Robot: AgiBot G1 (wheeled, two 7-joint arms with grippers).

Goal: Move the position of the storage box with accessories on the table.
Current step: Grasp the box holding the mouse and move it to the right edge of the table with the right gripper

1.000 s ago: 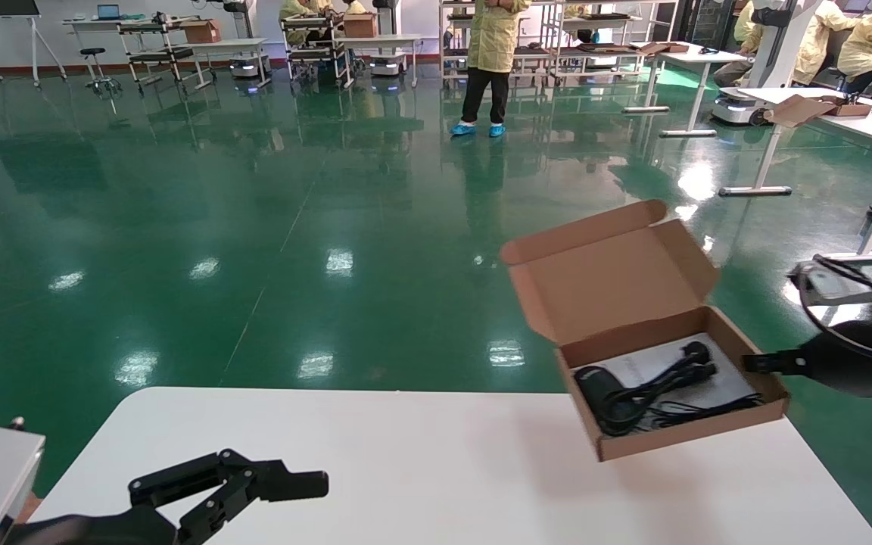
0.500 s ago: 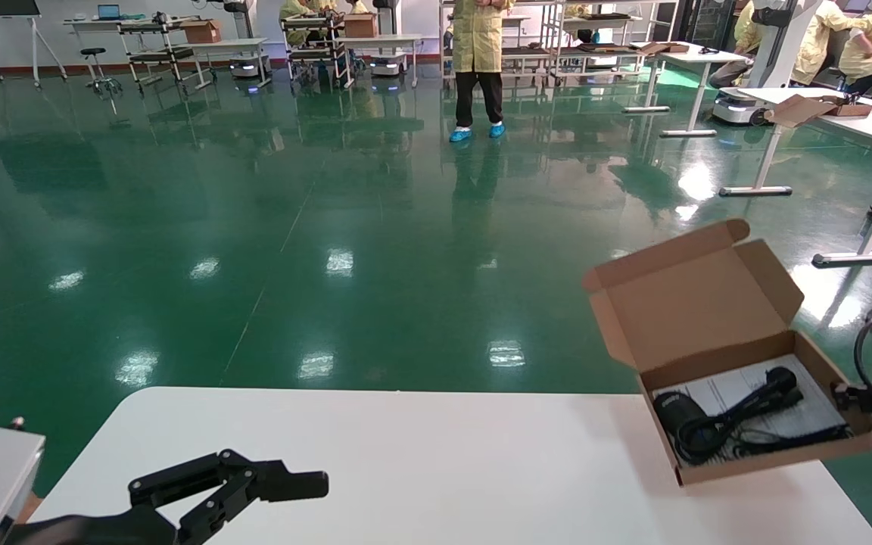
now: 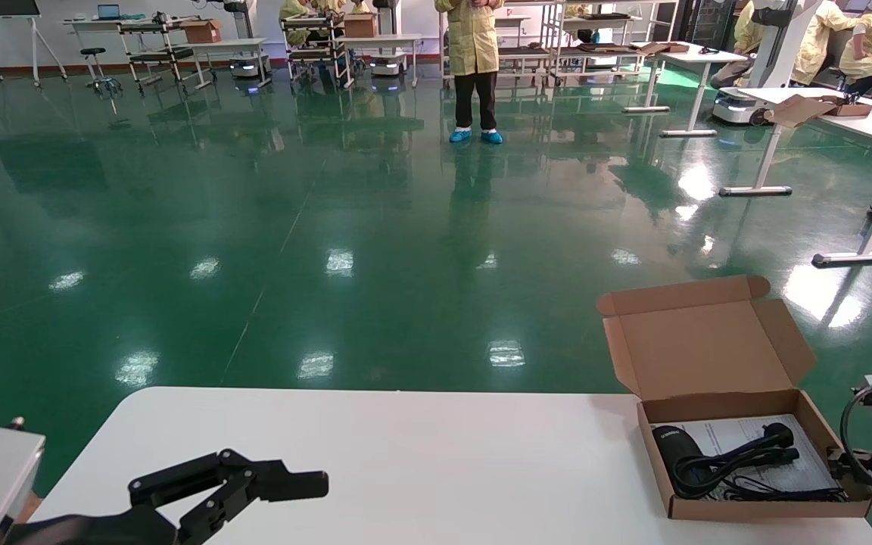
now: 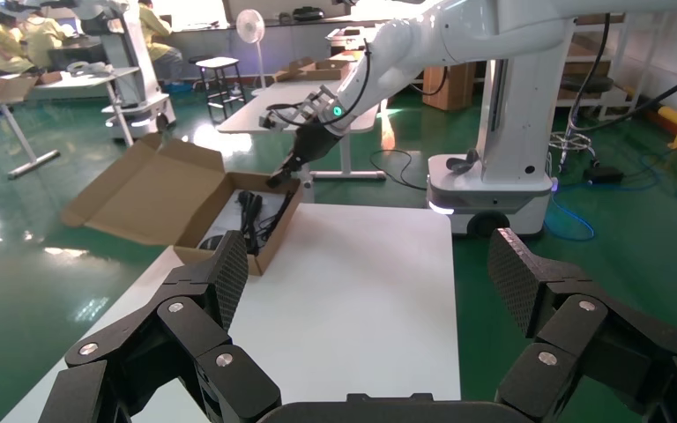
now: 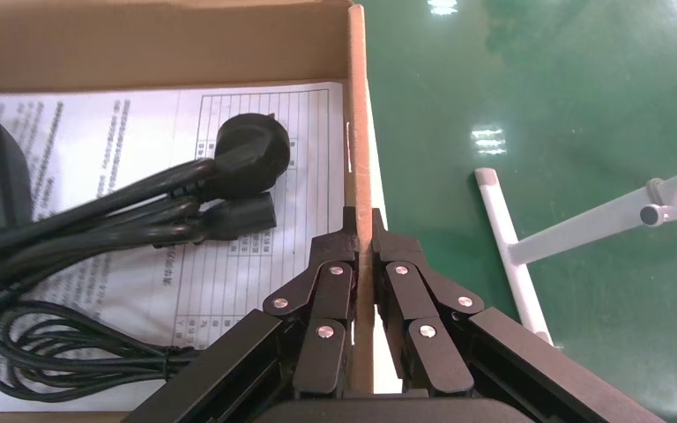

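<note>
One wide white table (image 3: 421,454) fills the near foreground of the head view, with the glossy green floor (image 3: 254,227) stretching behind it. At the table's right end, close to the right edge, the storage box (image 3: 754,509) is seen resting with its flap lid (image 3: 701,344) raised and tilted back. Inside it, the accessories (image 3: 716,462) are laid out: a black cylindrical device and coiled black cables on top of a white printed sheet. The right side wall of the box is pinched by the right gripper (image 5: 363,231), one finger inside the box and one outside, pressed against the cardboard. The left gripper (image 4: 370,278) is held high over the table's near left part, well apart from the box, its fingers spread wide and holding nothing.
</note>
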